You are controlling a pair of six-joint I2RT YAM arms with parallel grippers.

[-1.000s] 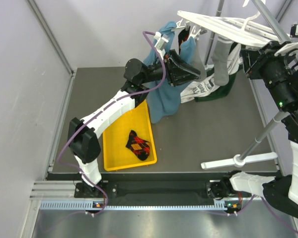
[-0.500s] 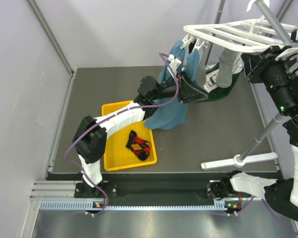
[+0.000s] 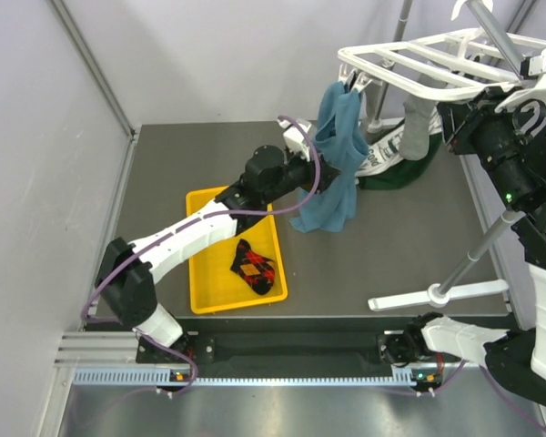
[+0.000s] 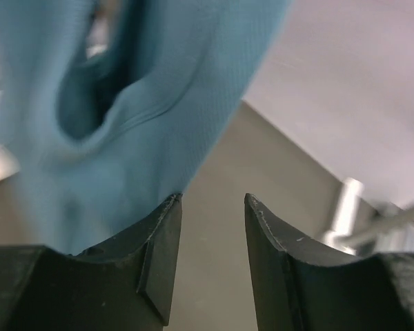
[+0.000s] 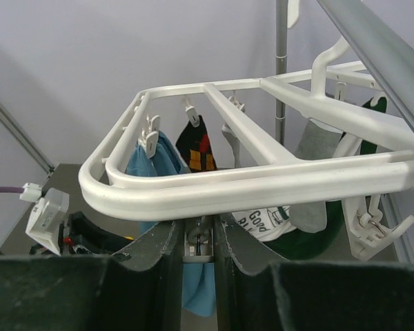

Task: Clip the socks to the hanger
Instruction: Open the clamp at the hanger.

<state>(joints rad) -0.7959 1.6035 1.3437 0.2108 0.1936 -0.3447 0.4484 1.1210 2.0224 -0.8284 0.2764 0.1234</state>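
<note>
So the left arm is pulling back from the hanger (image 3: pixel 419 55) right now. A second ago it was reaching up high into the upper middle of the top view, right at the clips, and now it's sitting lower, toward the middle of the frame, just in front of the blue cloth (image 3: pixel 335 173). The left end effector (image 4: pixel 212 207) is standing open at a medium width with nothing between its fingers, and the blue cloth is hanging just past the left one. The hanger itself is levelling out too: it was tilted a second ago and is now lying roughly flat in the upper right. The right end effector (image 5: pixel 197 231) is pinched narrow under the front bar, gripping what looks like a small clip-like piece of the hanger, so I'm reading that as steadying the frame. In the right wrist view the clipped argyle sock (image 5: pixel 199 146) is dangling from a clip mid-frame, just right of the blue cloth, and the grey sock (image 3: pixel 417 127) is hanging further right. What that's telling me is that one sock is pegged and the arm is going back for more. The second argyle sock (image 3: pixel 254 268) is lying in the yellow tray (image 3: pixel 200 273) on the surface (image 3: pixel 373 246), lower left of centre, so I'm guessing that's the next pickup.
</note>
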